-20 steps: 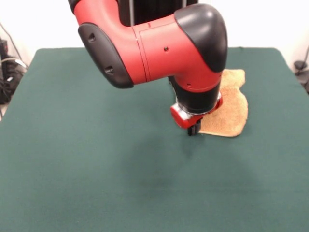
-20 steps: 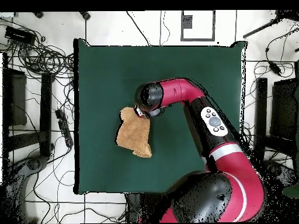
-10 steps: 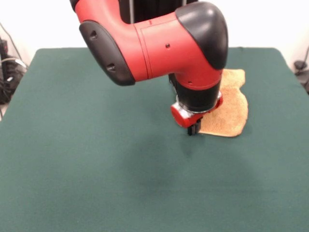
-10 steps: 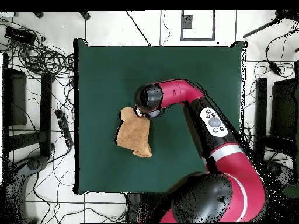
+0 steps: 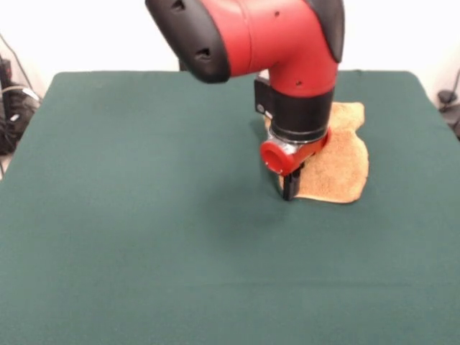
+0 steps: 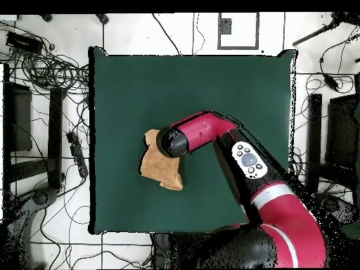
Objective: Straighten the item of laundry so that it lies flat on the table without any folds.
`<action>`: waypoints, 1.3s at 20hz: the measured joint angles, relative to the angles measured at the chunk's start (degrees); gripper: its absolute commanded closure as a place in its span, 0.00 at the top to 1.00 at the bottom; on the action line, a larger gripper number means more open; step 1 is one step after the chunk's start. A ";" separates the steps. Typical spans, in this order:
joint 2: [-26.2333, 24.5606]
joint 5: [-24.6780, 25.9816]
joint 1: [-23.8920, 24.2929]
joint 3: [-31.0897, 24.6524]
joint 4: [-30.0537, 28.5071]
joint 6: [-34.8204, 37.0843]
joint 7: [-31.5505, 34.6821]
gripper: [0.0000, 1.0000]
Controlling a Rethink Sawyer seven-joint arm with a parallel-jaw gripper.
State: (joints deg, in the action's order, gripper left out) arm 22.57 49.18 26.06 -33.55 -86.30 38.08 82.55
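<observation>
Gripper (image 5: 289, 191) at towel's (image 5: 338, 165) edge

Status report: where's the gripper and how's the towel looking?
Gripper low at towel's edge, grip state unclear. Towel rumpled, not flat, on green table. Nothing else in the way.

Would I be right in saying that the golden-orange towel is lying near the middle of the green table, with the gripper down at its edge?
Yes. The towel lies only a little to one side of the green table's centre, near the middle; the overhead view shows this plainly. The rest holds: the gripper is down at the towel's edge.
</observation>
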 measured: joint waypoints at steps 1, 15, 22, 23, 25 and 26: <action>0.35 0.86 -0.05 0.17 -0.71 -1.42 0.00 0.00; 1.48 3.97 -0.21 0.88 -3.07 -6.39 0.01 0.00; 1.02 1.98 1.72 0.87 -4.27 -9.69 0.01 0.00; 0.68 0.92 2.33 0.89 -4.48 -10.76 0.01 0.00; 0.57 0.52 2.47 0.94 -4.48 -10.97 0.01 0.00; 0.50 0.00 2.56 1.04 -4.47 -11.06 0.01 0.00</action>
State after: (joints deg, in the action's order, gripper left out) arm 23.07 49.18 28.62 -32.51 -90.77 27.01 82.56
